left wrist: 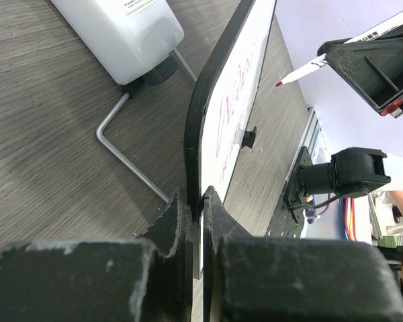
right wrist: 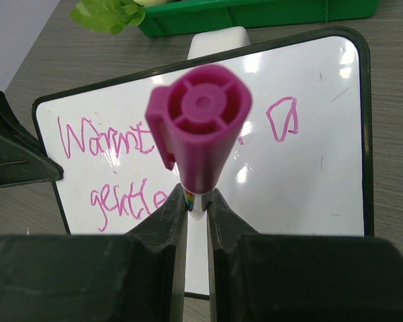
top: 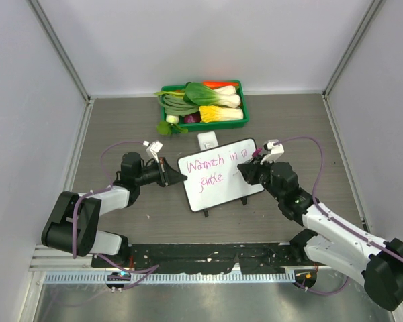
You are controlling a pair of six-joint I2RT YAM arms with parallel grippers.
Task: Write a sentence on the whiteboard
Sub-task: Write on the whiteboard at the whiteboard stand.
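Fingers (left wrist: 174,228) of the left gripper (top: 166,172) were pressed together on the left short edge of the flat, glossy white rectangular whiteboard (top: 223,191), pinching its thin dark rim. Fingers of the right gripper (right wrist: 196,201) were closed on one white-barrelled marker with a magenta plastic end cap (right wrist: 200,127).

- Whiteboard sat mid-table between the two arms. In the top view its long axis ran left to right, with the right end swung slightly away from the bases. Rounded corners; two small black feet on the near long edge.
- Marker tip (left wrist: 280,83) pointed at the writing face and stood just clear of it, near the right end of the lower line.
- The thin magenta handwritten sentence (top: 211,168) was in two lines and four words: "Warmth in a" above, "gentle" below.

Other items:
- One small white plastic box (top: 207,139) lay just beyond the far long edge.
- One green plastic tray (top: 245,111) of vegetables stood farther back.
- Surface was a grey wood-grain table (top: 121,121).
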